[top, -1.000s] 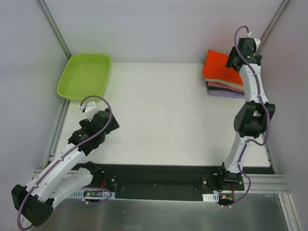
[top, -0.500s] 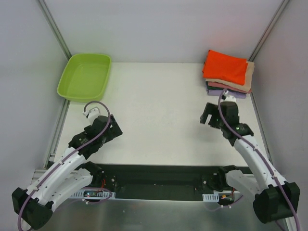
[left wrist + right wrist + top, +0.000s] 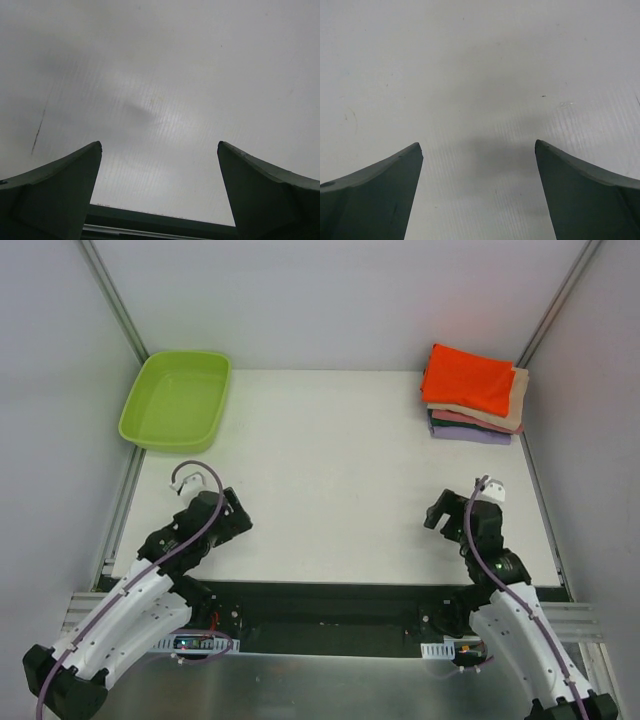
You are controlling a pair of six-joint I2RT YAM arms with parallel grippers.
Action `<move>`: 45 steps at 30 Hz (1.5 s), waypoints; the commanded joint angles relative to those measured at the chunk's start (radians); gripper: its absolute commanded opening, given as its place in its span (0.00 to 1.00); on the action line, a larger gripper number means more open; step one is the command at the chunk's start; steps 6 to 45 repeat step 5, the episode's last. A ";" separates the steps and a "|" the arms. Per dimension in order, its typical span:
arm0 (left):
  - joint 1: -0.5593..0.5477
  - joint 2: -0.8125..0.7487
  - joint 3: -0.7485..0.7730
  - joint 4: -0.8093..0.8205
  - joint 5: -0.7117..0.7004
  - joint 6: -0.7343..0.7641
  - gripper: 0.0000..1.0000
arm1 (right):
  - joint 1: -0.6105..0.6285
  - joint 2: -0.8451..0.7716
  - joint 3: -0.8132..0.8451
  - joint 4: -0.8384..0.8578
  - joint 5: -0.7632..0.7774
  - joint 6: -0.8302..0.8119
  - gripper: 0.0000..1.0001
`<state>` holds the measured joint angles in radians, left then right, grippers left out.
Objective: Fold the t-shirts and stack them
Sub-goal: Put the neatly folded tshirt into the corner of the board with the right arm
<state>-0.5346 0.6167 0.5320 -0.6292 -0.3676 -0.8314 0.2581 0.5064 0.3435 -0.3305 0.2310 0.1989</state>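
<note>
I see a white table (image 3: 330,470) boxed in by pale grey wall panels. Slanted aluminium posts run up the back-left corner (image 3: 110,295) and the back-right corner (image 3: 560,290). A black base strip (image 3: 330,605) lies along the near edge where both arms are bolted, with a brushed metal plate (image 3: 330,690) below it.

The folded t-shirts sit in one stack in the far right corner of the table, close to the right wall. The orange t-shirt (image 3: 467,380) is on top. Under it a tan one (image 3: 505,420) pokes out on the right side, then a salmon-pink one (image 3: 452,417), with a purple one (image 3: 470,435) at the bottom. A lime-green tub (image 3: 180,400) sits in the far left corner, well apart from the stack.

Both arms are folded low near their bases. The left gripper (image 3: 159,145) hangs over the near left part of the table with its fingers spread wide, and only the table shows between them. Its wrist camera shows a finely ribbed, slightly grey sheet with a thin dark scratch (image 3: 39,131) on the left and a dark band along the bottom. The right gripper (image 3: 478,145) is over the near right part of the table, well short of the stack. Its fingers are also spread wide over bare ribbed surface marked with a few small specks.
</note>
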 commanded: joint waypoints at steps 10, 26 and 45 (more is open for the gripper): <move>0.007 -0.035 0.003 -0.010 -0.036 -0.021 0.99 | 0.001 -0.095 -0.043 0.056 0.039 0.017 0.96; 0.007 -0.035 0.003 -0.010 -0.036 -0.021 0.99 | 0.001 -0.095 -0.043 0.056 0.039 0.017 0.96; 0.007 -0.035 0.003 -0.010 -0.036 -0.021 0.99 | 0.001 -0.095 -0.043 0.056 0.039 0.017 0.96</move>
